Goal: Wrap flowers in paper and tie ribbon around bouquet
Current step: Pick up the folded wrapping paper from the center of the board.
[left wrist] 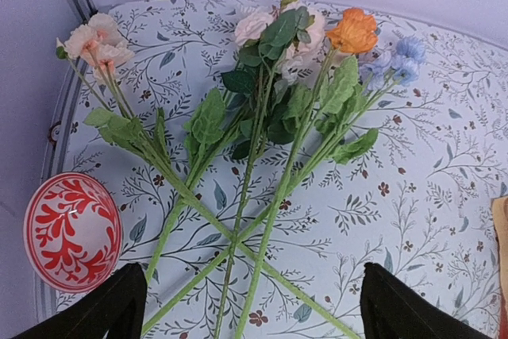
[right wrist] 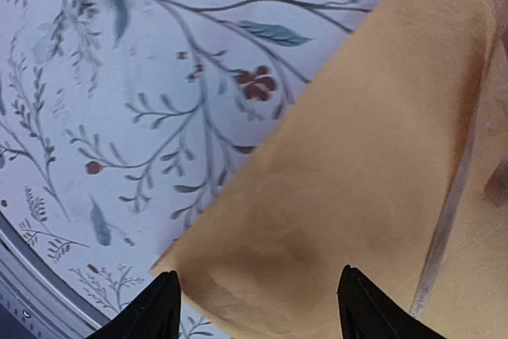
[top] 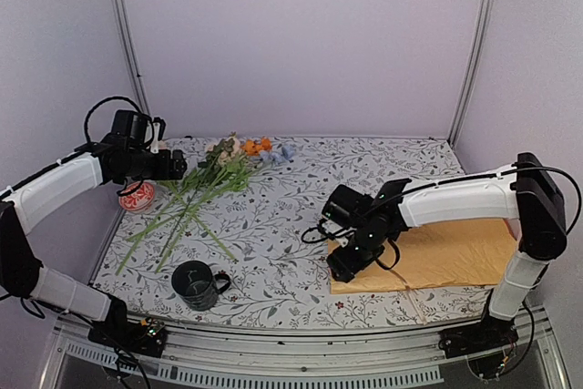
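The flowers (top: 205, 184) lie loose on the patterned tablecloth at the back left, with stems crossing and heads toward the wall. In the left wrist view the flowers (left wrist: 270, 117) show peach, white, orange and pale blue heads. My left gripper (top: 178, 166) hovers open beside them, and the crossing stems lie below its wide gap (left wrist: 254, 269). The mustard-yellow paper (top: 446, 257) lies flat at the front right. My right gripper (top: 342, 266) is low over the paper's near-left corner. Its jaws (right wrist: 258, 272) stand open astride the paper (right wrist: 373, 156). A thin tan ribbon (right wrist: 451, 204) lies across the paper.
A red-and-white bowl (top: 138, 196) sits at the left table edge next to the stems, also seen as the bowl (left wrist: 71, 232) from the left wrist. A dark mug (top: 196, 284) stands near the front edge below the stem ends. Metal frame posts rise at both back corners.
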Robot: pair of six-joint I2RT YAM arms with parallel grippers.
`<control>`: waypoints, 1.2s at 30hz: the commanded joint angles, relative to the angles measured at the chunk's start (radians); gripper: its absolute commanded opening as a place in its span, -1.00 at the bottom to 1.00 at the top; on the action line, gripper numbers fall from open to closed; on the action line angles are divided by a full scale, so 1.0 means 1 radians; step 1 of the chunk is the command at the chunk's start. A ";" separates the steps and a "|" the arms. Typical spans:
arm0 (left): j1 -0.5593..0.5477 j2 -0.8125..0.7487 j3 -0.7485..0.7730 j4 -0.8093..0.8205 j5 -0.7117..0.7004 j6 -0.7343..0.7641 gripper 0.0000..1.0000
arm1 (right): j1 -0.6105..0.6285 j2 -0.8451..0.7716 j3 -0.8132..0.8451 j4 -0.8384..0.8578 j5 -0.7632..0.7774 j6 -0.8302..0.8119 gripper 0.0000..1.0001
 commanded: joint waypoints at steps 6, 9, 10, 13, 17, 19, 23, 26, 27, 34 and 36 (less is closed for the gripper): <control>-0.013 -0.002 -0.007 0.004 0.014 0.013 0.88 | 0.207 0.099 0.037 -0.117 0.087 -0.169 0.57; -0.013 -0.002 -0.009 0.006 0.019 0.013 0.88 | 0.207 0.149 0.043 -0.132 0.171 -0.165 0.53; -0.014 -0.001 -0.010 0.007 0.024 0.013 0.88 | 0.208 0.163 0.044 -0.128 0.188 -0.165 0.47; -0.016 0.004 -0.010 0.007 0.035 0.011 0.88 | 0.208 0.184 0.103 -0.123 0.256 -0.167 0.34; -0.016 0.009 -0.008 0.008 0.043 0.012 0.87 | 0.207 0.189 0.191 -0.158 0.312 -0.184 0.19; -0.017 0.011 -0.008 0.009 0.048 0.013 0.87 | 0.208 0.168 0.226 -0.163 0.285 -0.209 0.18; -0.016 0.012 -0.007 0.009 0.055 0.015 0.86 | 0.209 0.116 0.212 -0.139 0.256 -0.263 0.31; -0.016 0.013 -0.007 0.009 0.058 0.017 0.87 | 0.208 0.130 0.176 -0.169 0.242 -0.319 0.53; -0.017 0.013 -0.007 0.009 0.060 0.017 0.87 | 0.208 0.137 0.163 -0.183 0.237 -0.326 0.61; -0.016 0.017 -0.008 0.012 0.074 0.017 0.87 | 0.206 0.089 0.102 -0.222 0.364 -0.324 0.55; -0.016 0.016 -0.007 0.012 0.078 0.017 0.87 | 0.206 0.076 0.072 -0.204 0.404 -0.325 0.42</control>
